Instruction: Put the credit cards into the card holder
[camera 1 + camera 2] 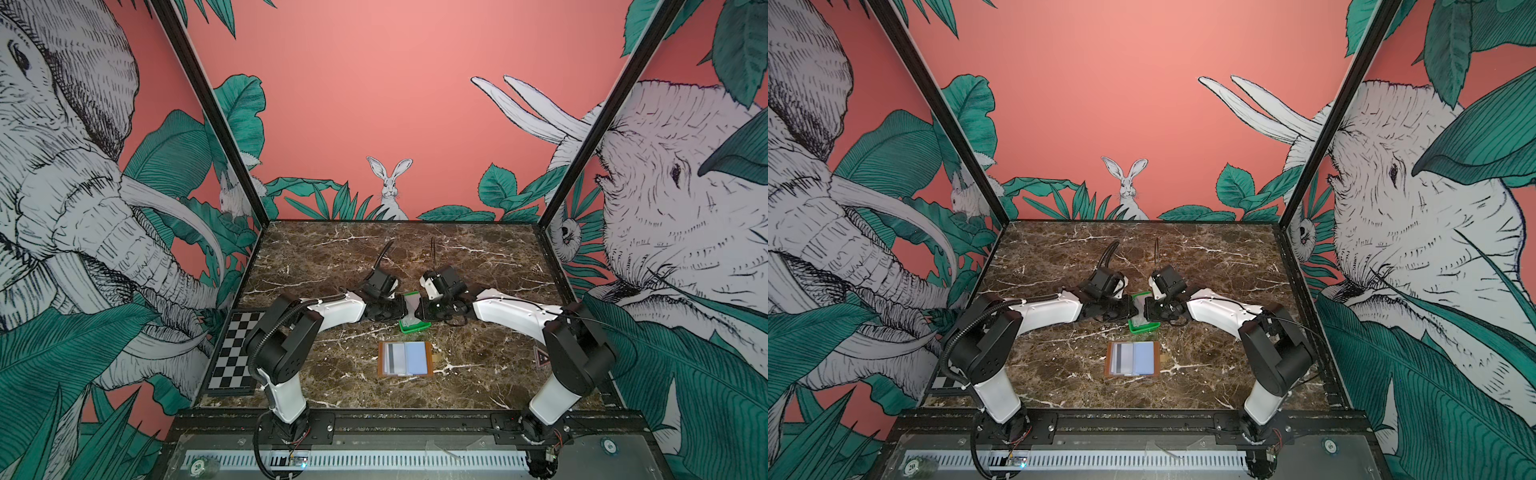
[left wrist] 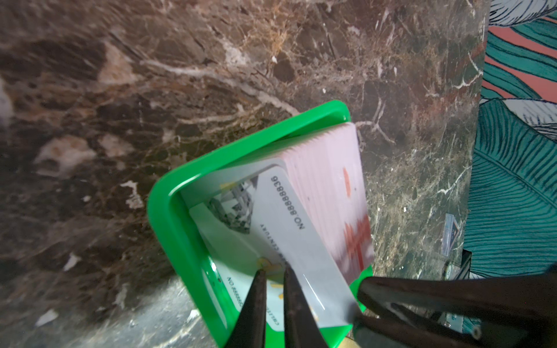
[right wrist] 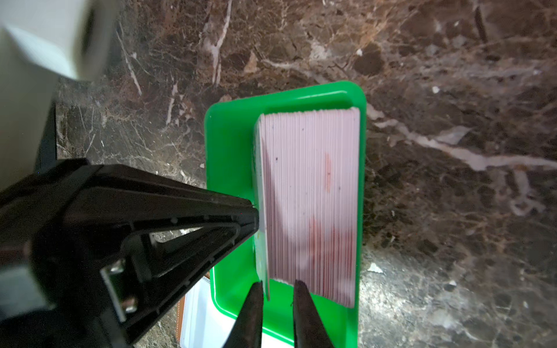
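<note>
Light, slick, stiff credit card (image 3: pixel 261 168) likely wants an edge pinch; right end effector (image 3: pixel 277 284) straddles it narrowly, clamp unclear.

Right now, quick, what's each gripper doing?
Left gripper: slightly open, nothing held, tips against the front white plastic card.
Right gripper: jaws narrowly astride that card's edge; grip cannot be told.

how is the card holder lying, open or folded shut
Open: the card holder lies spread flat, inner sleeves up with cards showing.
</note>
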